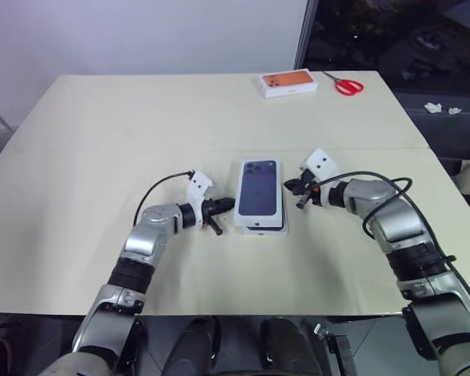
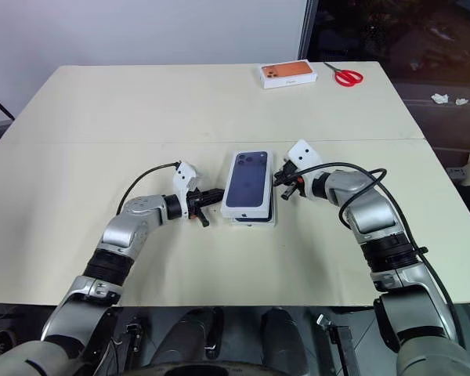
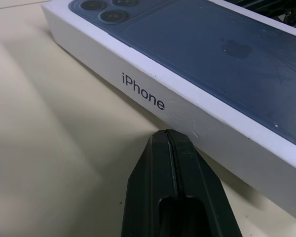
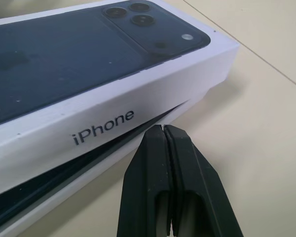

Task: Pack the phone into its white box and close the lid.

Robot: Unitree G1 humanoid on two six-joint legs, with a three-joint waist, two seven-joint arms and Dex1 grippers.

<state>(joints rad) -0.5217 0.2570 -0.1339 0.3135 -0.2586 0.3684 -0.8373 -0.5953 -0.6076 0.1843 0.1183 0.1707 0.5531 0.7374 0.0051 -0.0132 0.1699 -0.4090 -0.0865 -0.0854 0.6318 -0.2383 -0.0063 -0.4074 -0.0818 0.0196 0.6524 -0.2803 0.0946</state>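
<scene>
Beige worktop point(image 1: 78, 157) carries all items. Left tool point(image 1: 219, 206), fingers pressed fully together and holding nothing, lies low over the worktop with its tip just beside the left long wall of the lid point(image 1: 260, 192); the left wrist view shows the tip very near or touching that wall under the printed "iPhone" lettering, contact not certain. Lid sits at mid-worktop between the two tools, dark blue phone picture facing up, camera cluster toward the far end. It rests on the white box point(image 4: 89, 182) but is slightly askew and not fully seated: the right wrist view shows the box's wall sticking out below the lid on the right side, with a dark gap between them. Phone itself cannot be made out; the dark strip in that gap may be it. Right tool point(image 1: 299, 188), also fully closed and empty, points at the right long wall of the lid near its far end, tip just beside it. At the far edge of the worktop lie a white box with orange phone picture point(image 1: 288, 82) and, right of it, red-handled scissors point(image 1: 346, 84), well apart from the tools.
</scene>
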